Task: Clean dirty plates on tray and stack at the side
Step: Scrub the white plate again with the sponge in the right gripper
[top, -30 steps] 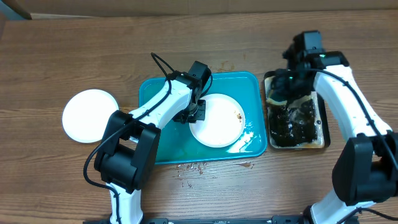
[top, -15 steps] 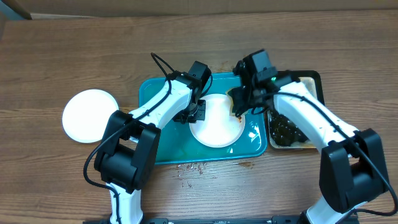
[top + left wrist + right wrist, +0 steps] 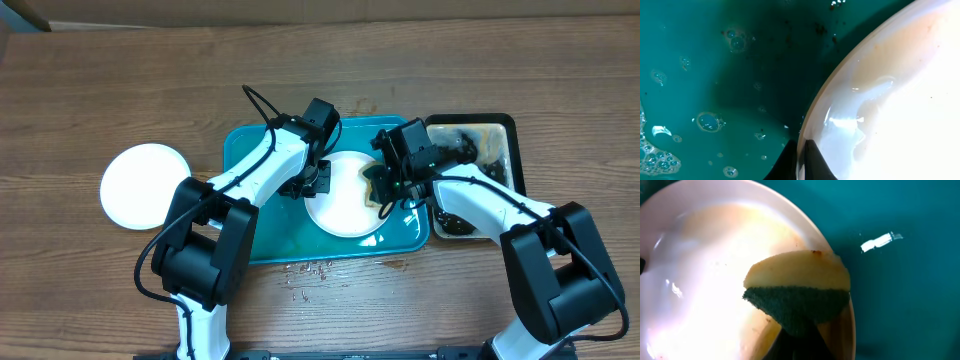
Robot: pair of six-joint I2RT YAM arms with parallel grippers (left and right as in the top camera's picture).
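Observation:
A white plate [image 3: 345, 198] lies on the teal tray [image 3: 262, 235], wet, with a brown film. My left gripper [image 3: 318, 178] is shut on its left rim; in the left wrist view the black fingertips [image 3: 801, 159] pinch the plate's edge [image 3: 890, 100] over the wet tray [image 3: 715, 75]. My right gripper [image 3: 385, 186] is shut on a yellow and green sponge [image 3: 800, 292] and holds it against the plate's right side [image 3: 705, 280]. A clean white plate [image 3: 146, 185] lies on the table to the left of the tray. The pale yellow-green plate is out of view.
A black-rimmed basin of dirty brown water [image 3: 480, 170] stands right of the tray. Water drops and crumbs [image 3: 320, 267] lie on the wood in front of the tray. The tray floor holds suds and specks [image 3: 660, 150].
My right arm has swung left from the basin to the tray and brought the sponge down onto the plate's right side. The left arm has kept still on the rim.

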